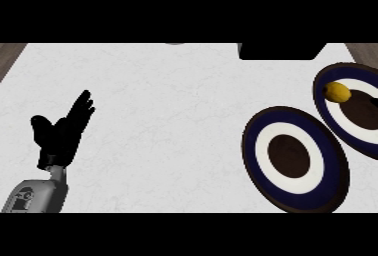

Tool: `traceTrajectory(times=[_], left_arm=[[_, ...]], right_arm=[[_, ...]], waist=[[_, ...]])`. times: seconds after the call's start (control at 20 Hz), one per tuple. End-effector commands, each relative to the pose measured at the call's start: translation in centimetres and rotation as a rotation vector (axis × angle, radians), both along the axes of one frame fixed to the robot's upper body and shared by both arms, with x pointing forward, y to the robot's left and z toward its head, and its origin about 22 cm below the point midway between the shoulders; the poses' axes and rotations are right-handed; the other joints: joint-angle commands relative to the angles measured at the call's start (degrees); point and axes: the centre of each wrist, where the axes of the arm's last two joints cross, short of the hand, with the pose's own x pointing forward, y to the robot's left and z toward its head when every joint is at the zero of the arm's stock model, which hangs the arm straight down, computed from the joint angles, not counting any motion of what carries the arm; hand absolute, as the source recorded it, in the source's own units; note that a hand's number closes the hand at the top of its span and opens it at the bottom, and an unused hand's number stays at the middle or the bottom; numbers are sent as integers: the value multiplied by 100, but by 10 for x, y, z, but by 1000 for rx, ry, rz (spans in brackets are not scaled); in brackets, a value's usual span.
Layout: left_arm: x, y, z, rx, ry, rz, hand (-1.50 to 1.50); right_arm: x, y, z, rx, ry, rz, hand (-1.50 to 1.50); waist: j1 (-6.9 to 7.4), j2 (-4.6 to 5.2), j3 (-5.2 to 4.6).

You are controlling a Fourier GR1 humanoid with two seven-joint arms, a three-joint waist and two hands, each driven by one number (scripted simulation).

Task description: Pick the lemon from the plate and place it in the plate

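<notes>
With only the left robot hand point(63, 131) showing, open and empty, the round lemon point(337, 91) may roll off the far plate point(331, 75) if nudged.

1. This is a kitchen, seen from above its pale, faintly marbled counter point(170, 100).
2. Two round dinner plates sit on the counter's right part: a near plate point(260, 150) and a far plate point(325, 85), each ringed in dark blue and white with a brown centre.
3. A yellow lemon point(337, 92) lies on the far plate, food set on tableware.
4. Brown wood point(9, 52) edges the counter's far corners.
</notes>
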Motion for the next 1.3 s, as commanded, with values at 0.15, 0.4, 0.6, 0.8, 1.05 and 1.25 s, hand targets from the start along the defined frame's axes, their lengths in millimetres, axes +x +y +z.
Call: traceTrajectory(times=[0.15, 0.4, 0.6, 0.8, 1.05, 1.25], left_arm=[[12, 17, 6, 3, 2, 24, 0], [-18, 25, -14, 6, 6, 29, 0], [-5, 10, -9, 7, 18, 23, 0], [5, 3, 6, -14, 6, 18, 0], [5, 2, -21, 0, 14, 11, 0], [-6, -5, 7, 13, 6, 11, 0]], right_arm=[[17, 21, 32, 7, -404, 129, -150], [0, 8, 54, 237, -468, 101, -150], [-12, -3, 50, 437, -480, 146, -150], [-43, -14, 32, 498, -469, 189, -150], [-65, -35, 8, 418, -523, 169, -150], [-80, -45, -8, 425, -519, 143, -150]], waist=[[-116, -29, -7], [-131, -68, -18], [-126, -42, -11], [-112, -35, -11], [-66, -14, -11], [-37, -22, -8]])
